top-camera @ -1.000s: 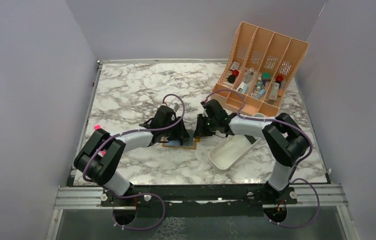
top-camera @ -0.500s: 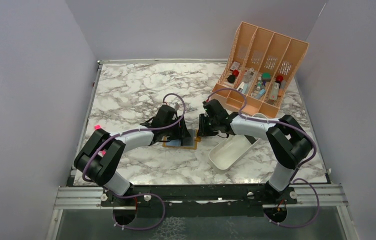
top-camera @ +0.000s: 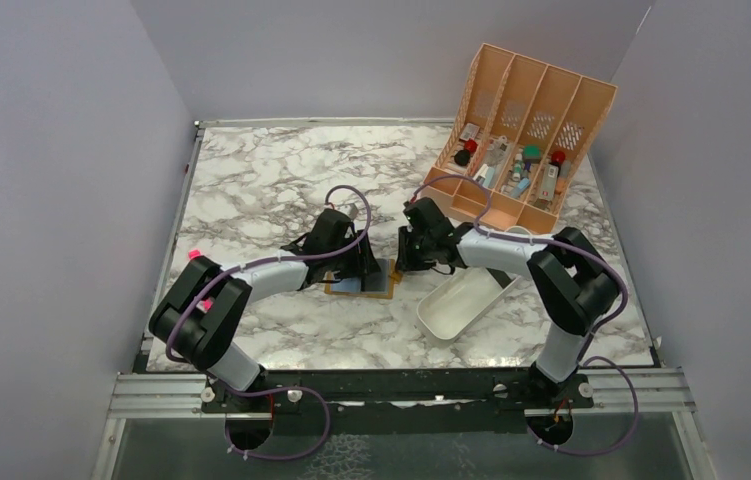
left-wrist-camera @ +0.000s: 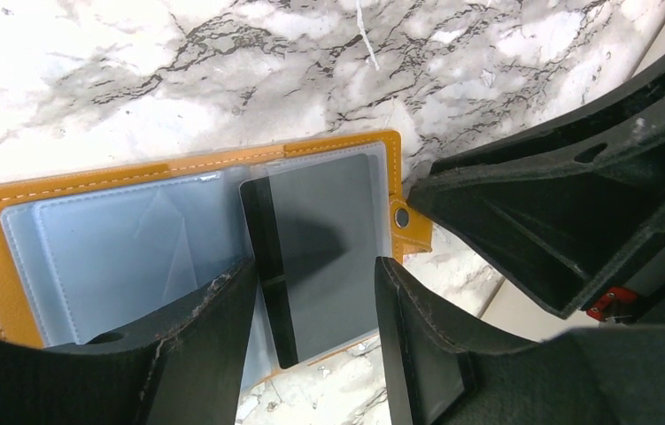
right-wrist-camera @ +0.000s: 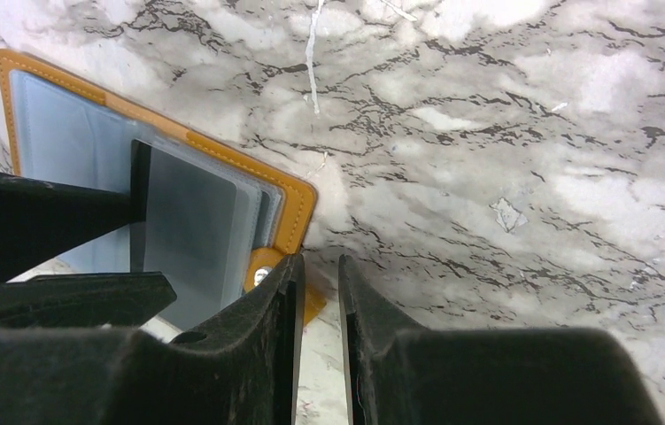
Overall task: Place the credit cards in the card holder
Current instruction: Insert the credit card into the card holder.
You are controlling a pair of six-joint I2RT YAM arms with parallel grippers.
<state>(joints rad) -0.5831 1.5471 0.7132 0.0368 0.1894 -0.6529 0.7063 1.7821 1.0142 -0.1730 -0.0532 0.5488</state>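
The small mustard-orange, leather-like folding card holder (top-camera: 351, 286) lies opened flat on the white-and-grey marbled table (top-camera: 251, 180), near the middle, between my two arms.

One thin, flat, grey rectangular credit card (left-wrist-camera: 324, 239) with a dark stripe along its left edge rests on the right half of the card holder, over the clear sleeves. I cannot tell whether it is seated inside a pocket. The left half shows pale blue-grey sleeves.

My left gripper (left-wrist-camera: 313, 274) sits over the near edge of the card holder. Its fingers are apart, one on each side of the credit card's near end, and the left one is against the card's striped edge.

My right gripper (right-wrist-camera: 318, 266) stands at the card holder's right edge, just beside the small orange snap tab (left-wrist-camera: 402, 217). Its fingers are separated by a narrow gap only. A corner of the snap tab shows beneath that gap, and nothing is clamped.

A white oblong plastic tray (top-camera: 456, 305) lies to the right. A tall peach slotted organiser (top-camera: 526, 110) stands at the far right.
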